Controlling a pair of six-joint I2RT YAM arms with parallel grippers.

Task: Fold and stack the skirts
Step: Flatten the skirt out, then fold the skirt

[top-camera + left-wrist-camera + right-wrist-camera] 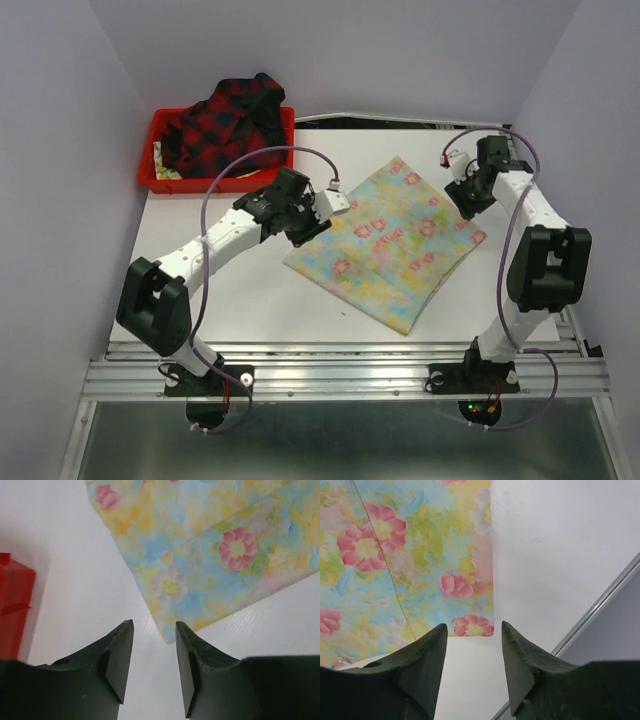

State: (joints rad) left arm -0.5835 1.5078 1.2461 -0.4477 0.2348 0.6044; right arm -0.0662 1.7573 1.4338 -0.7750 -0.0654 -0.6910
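The flowery skirt (385, 240) lies spread on the white table (250, 300). The plaid skirt (225, 120) sits bunched in the red tray (160, 180), maybe hanging over its back edge. The left gripper (154, 625) and the right gripper (472, 627) each hang by a corner of the flowery skirt, jaws partly open, holding nothing.

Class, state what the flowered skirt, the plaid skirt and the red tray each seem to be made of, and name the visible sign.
The flowered skirt looks like thin matte cloth: it lies flat with a soft layered edge. The plaid skirt is also matte cloth, perhaps thicker, crumpled in a heap. The red tray is probably moulded plastic with a smooth, faint sheen and stiff, straight walls.
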